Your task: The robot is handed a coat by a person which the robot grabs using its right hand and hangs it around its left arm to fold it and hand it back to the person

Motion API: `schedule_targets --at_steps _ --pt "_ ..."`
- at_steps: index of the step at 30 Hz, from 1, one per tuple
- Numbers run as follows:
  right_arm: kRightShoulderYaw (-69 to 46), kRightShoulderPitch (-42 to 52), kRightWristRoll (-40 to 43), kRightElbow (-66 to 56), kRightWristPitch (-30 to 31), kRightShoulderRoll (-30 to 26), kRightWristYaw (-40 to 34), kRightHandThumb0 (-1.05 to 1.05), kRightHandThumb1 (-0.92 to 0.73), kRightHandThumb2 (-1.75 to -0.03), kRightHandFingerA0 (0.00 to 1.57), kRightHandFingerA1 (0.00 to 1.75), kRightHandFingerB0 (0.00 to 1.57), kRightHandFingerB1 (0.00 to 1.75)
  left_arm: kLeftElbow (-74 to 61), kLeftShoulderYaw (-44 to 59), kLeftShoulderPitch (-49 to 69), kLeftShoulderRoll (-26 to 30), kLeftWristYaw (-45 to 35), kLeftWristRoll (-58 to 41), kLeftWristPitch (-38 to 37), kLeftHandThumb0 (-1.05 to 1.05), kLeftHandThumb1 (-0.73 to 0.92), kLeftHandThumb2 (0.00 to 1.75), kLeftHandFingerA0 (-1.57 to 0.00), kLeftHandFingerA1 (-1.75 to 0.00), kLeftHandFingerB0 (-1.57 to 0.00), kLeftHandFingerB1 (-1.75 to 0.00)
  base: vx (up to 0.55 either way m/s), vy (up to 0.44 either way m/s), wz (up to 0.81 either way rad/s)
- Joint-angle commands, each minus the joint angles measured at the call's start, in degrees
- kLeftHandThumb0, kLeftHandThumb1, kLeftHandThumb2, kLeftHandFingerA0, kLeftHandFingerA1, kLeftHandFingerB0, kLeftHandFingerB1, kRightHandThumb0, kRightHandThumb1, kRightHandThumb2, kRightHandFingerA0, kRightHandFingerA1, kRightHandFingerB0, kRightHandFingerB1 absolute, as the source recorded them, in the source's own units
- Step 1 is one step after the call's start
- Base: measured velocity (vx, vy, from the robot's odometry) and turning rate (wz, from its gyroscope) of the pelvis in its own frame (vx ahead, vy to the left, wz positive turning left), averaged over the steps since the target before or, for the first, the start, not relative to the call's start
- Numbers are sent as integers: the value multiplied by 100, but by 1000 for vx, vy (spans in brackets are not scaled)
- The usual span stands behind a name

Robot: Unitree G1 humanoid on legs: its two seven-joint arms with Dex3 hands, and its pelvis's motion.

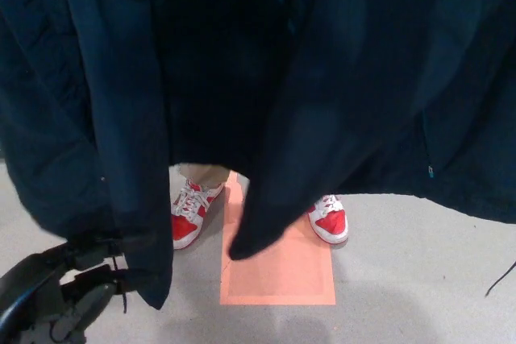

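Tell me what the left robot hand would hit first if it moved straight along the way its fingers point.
The dark coat: the left robot hand points right, toward the lower end of the coat's hanging front panel, which is just beyond it. Depth is unclear, so it might pass in front.

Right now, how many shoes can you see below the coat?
2. One red-and-white shoe is beside the left edge of the orange floor patch; the other shoe is at its right edge. The coat hides the back of each.
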Motion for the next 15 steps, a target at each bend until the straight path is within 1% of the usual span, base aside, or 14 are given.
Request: schedule_targets --at_steps 1,2,3,7,8,9,10,12,14,15 --pt "-228 -1113 -408 7 -521 -123 -1642 -30 -66 -63 103 140 93 82 -848 -601 41 641 -1522 -991 1368 -72 76 65 -46 -44 -41 -41 0 0 0" --pt "-247 -1127 -395 22 -525 -64 -1606 -29 -67 -62 105 139 94 73 -850 -788 -121 606 -1471 -842 1353 -72 81 64 -45 -42 -42 -41 0 0 0" --pt "-258 -1133 -395 33 -527 -42 -1593 -30 -68 -60 106 133 94 70 -872 -854 -179 608 -1441 -804 1378 -73 81 64 -45 -43 -40 -40 0 0 0" --pt "-316 -1141 -420 72 -580 101 -1627 -30 -65 -61 105 137 93 76 -844 -1192 -546 471 -1286 -651 1466 -71 82 64 -45 -43 -39 -39 0 0 0" --pt "-335 -1155 -406 84 -596 145 -1474 -31 -59 -57 107 128 95 62 -810 -1308 -684 418 -1229 -590 1513 -70 82 65 -45 -44 -39 -39 0 0 0" --pt "-366 -1155 -385 89 -602 177 -1434 -31 -56 -58 107 127 95 57 -805 -1360 -745 390 -1195 -574 1549 -70 82 64 -45 -44 -38 -40 0 0 0" --pt "-415 -1154 -363 98 -611 219 -1400 -31 -56 -58 107 127 95 57 -804 -1423 -815 363 -1152 -565 1598 -70 82 64 -45 -44 -38 -40 0 0 0" --pt "-464 -1136 -367 107 -657 349 -1418 -34 -72 -62 102 124 89 68 -796 -1681 -1158 203 -1004 -489 1863 -69 81 64 -42 -44 -35 -40 0 0 0" --pt "-589 -1140 -316 113 -762 408 -1384 -33 -70 -61 102 123 90 66 -811 -1812 -1373 91 -857 -470 2036 -69 80 64 -42 -44 -35 -40 0 0 0" --pt "-641 -1140 -287 114 -789 442 -1321 -34 -66 -60 102 117 92 56 -806 -1860 -1444 35 -808 -450 2073 -68 78 64 -42 -45 -34 -40 0 0 0"
